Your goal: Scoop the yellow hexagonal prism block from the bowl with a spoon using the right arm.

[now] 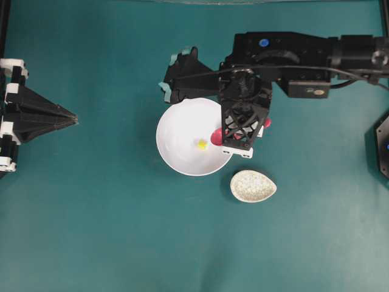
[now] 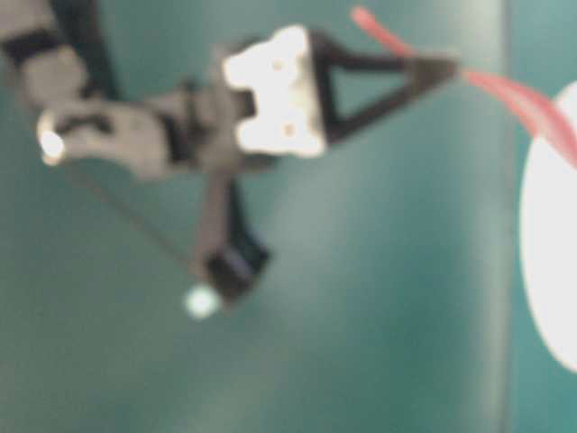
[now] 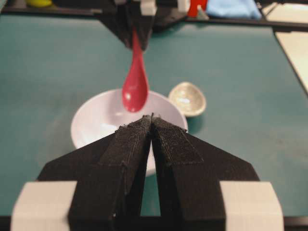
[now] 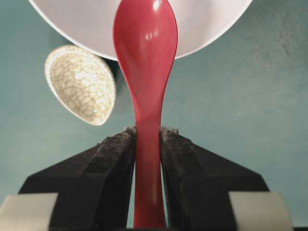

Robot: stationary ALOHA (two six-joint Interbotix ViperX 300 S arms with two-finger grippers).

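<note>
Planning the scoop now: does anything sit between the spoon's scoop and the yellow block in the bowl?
Nothing visible. The yellow block lies alone in the white bowl; the spoon, held by the right gripper, hangs over the rim beside it.

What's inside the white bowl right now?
In the bowl lies the yellow hexagonal prism block, alone near the middle. The spoon, held by the right gripper, hangs over the rim; that gripper covers the bowl's right edge from overhead.

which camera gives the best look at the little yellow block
The overhead view: the yellow block lies unobstructed inside the bowl. The other three views show bowl but no block.
</note>
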